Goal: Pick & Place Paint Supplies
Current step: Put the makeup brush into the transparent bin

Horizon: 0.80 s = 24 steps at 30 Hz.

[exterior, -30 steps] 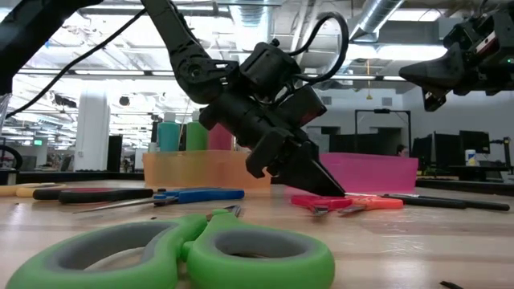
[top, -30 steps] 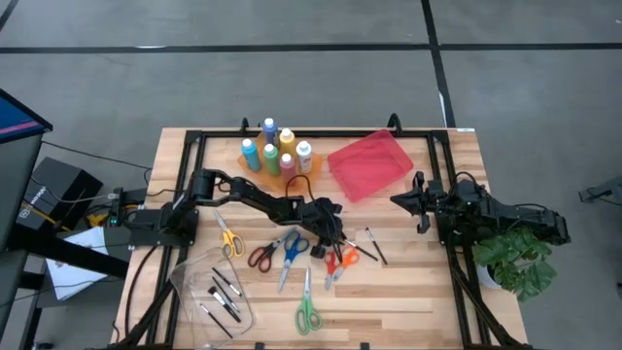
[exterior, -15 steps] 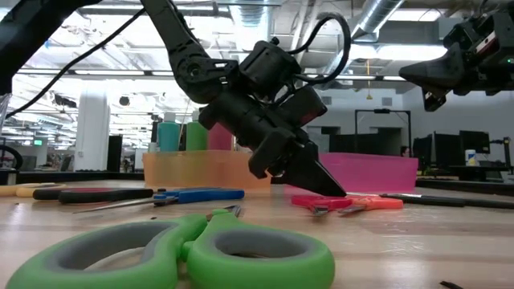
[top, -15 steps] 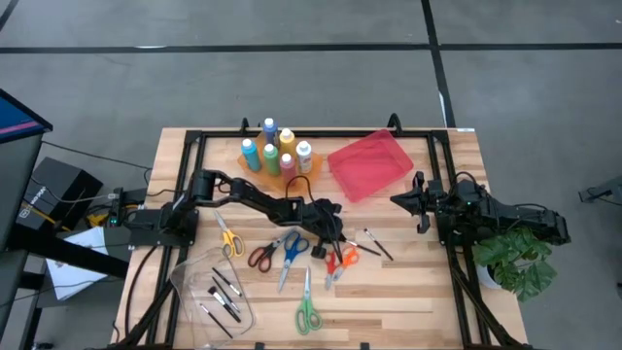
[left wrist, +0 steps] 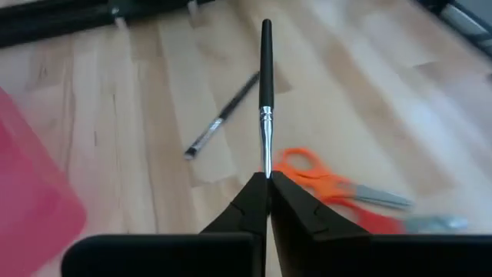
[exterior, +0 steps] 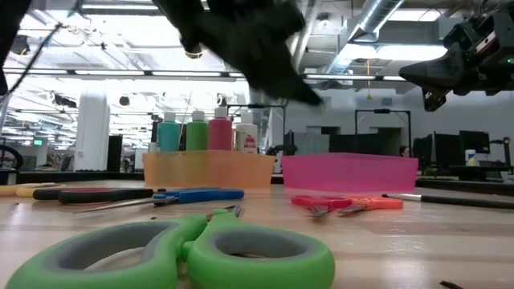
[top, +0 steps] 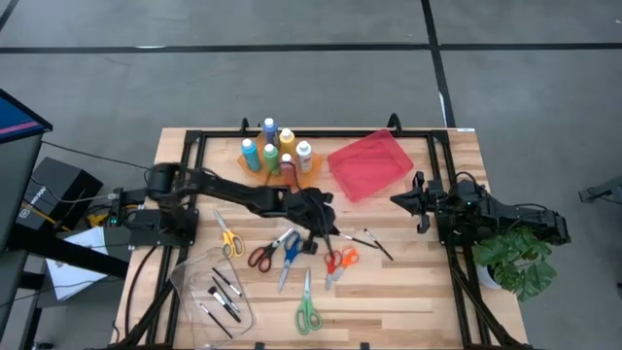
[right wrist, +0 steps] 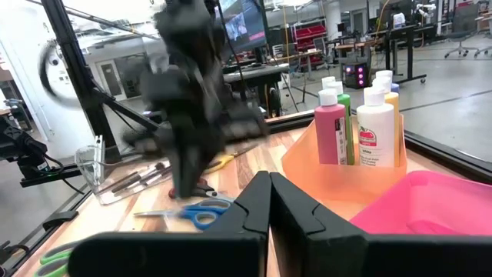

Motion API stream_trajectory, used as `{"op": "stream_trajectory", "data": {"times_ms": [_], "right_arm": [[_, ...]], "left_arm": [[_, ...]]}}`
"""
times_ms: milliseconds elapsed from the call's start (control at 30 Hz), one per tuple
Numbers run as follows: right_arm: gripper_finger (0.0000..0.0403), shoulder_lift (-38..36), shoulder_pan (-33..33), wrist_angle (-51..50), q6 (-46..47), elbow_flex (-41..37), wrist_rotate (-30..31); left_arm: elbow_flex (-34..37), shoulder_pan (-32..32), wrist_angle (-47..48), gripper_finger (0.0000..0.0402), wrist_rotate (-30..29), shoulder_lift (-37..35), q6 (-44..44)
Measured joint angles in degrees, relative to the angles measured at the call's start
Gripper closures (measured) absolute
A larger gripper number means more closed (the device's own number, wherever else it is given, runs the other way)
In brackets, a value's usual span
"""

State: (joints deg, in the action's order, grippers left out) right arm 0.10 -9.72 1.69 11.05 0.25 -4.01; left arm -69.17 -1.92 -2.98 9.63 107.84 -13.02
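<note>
Now, left tool (left wrist: pixel 268 178) above mid-surface, pinching a thin brush (left wrist: pixel 265 85) by its bristle end so the handle juts forward over the orange scissors (left wrist: pixel 330 185), slip or swing likely from so slight a hold; right tool (right wrist: pixel 269 192) pressed together, empty, near the right edge.

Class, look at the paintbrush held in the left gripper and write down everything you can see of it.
The paintbrush is thin and straight, with a glossy black handle, a silvery metal ferrule and a pale part just below it. The left gripper is shut on that end, so the tip is hidden and the handle points straight away from the fingers. It is lifted clear of the wooden table, above the orange scissors and a second brush. Only the fingers touch it.
</note>
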Motion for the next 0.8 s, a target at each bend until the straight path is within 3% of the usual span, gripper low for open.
{"op": "stream_trajectory", "data": {"times_ms": [433,667,800], "right_arm": [[0.0403,0.0,0.0,0.0,0.0,0.0,0.0],[0.0403,0.0,0.0,0.0,0.0,0.0,0.0],[0.0403,0.0,0.0,-0.1,0.0,0.0,0.0]], "left_arm": [[-0.1,-9.2,31.4,0.04,0.3,-28.5,3.5],[-0.1,-18.0,51.8,0.04,0.1,-34.5,14.3],[-0.1,-23.9,58.8,0.04,-3.7,-36.3,21.8]]}}
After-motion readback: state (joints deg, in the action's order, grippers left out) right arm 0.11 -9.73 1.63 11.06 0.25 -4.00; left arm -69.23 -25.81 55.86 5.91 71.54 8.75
